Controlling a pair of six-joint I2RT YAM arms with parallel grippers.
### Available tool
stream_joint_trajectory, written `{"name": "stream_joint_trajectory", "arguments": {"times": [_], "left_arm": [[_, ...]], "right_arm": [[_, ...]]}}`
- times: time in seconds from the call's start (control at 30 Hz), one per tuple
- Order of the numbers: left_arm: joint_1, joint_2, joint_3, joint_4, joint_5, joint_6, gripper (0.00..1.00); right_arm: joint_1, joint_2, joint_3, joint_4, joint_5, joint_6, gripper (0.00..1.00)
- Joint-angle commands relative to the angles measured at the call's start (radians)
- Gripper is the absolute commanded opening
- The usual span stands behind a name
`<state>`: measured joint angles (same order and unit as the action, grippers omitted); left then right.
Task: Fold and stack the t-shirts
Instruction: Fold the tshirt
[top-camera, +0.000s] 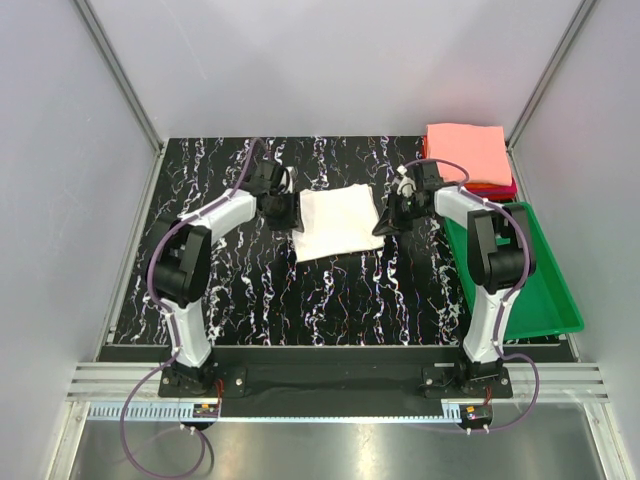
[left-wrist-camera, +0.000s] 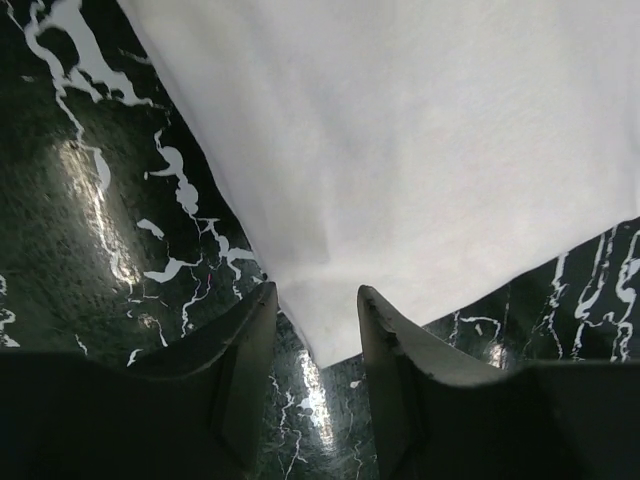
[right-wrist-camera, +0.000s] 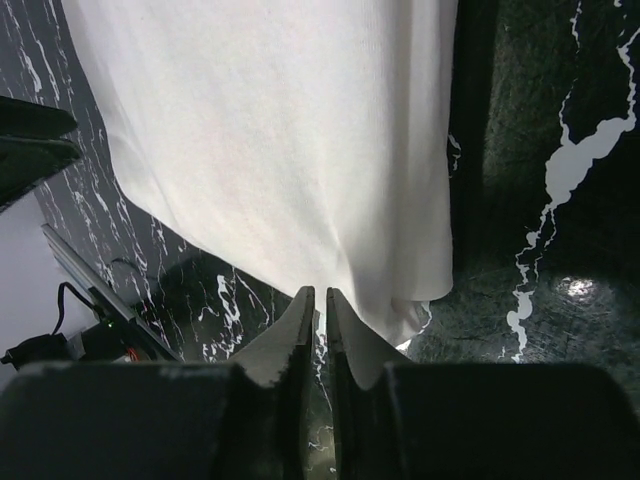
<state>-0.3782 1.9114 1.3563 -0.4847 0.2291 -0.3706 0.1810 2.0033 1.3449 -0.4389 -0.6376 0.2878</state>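
Observation:
A cream-white t-shirt (top-camera: 335, 222) lies folded into a rough square in the middle of the black marbled table. My left gripper (top-camera: 291, 212) is at its left edge. In the left wrist view that gripper (left-wrist-camera: 315, 297) is open, and a corner of the white t-shirt (left-wrist-camera: 400, 140) lies between the fingertips without being pinched. My right gripper (top-camera: 389, 220) is at the shirt's right edge. Its jaws (right-wrist-camera: 320, 292) are almost together, empty, by the near hem of the white t-shirt (right-wrist-camera: 270, 130). A stack of folded t-shirts, salmon-pink (top-camera: 465, 152) on top and red (top-camera: 497, 188) under it, sits at the back right.
A green plastic tray (top-camera: 545, 300) stands along the right side beside the right arm. Grey walls with metal rails close in the table on three sides. In the right wrist view, the left gripper's dark finger (right-wrist-camera: 30, 140) shows at the left edge.

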Motion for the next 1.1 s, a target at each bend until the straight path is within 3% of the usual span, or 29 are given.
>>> {"name": "stream_joint_trajectory", "arguments": {"times": [0.0,0.13,0.27,0.4,0.6,0.67,0.9,1.07], "left_arm": [[-0.020,-0.048,0.075,0.011,0.048,0.018,0.44],[-0.065,0.001,0.093,0.115,0.253,-0.020,0.44],[-0.103,0.078,0.136,0.216,0.325,-0.051,0.44],[-0.122,0.152,0.175,0.265,0.328,-0.067,0.44],[-0.120,0.244,0.199,0.235,0.219,-0.037,0.44],[-0.116,0.261,0.222,0.195,0.216,-0.022,0.43],[-0.091,0.198,0.259,0.065,0.162,0.018,0.46],[-0.051,0.101,0.132,0.029,0.124,0.047,0.46]], "right_arm": [[0.000,-0.011,-0.041,0.018,0.027,-0.002,0.15],[0.000,0.028,-0.064,0.055,0.056,-0.001,0.14],[0.000,0.051,-0.064,0.058,0.067,-0.001,0.13],[0.000,0.003,-0.082,0.066,0.067,0.008,0.14],[0.002,-0.084,-0.089,0.065,0.055,0.027,0.19],[0.000,-0.095,-0.067,0.065,0.068,0.031,0.24],[0.000,0.003,0.135,0.043,0.093,0.008,0.59],[0.000,0.095,0.266,-0.012,0.157,-0.024,0.76]]}}
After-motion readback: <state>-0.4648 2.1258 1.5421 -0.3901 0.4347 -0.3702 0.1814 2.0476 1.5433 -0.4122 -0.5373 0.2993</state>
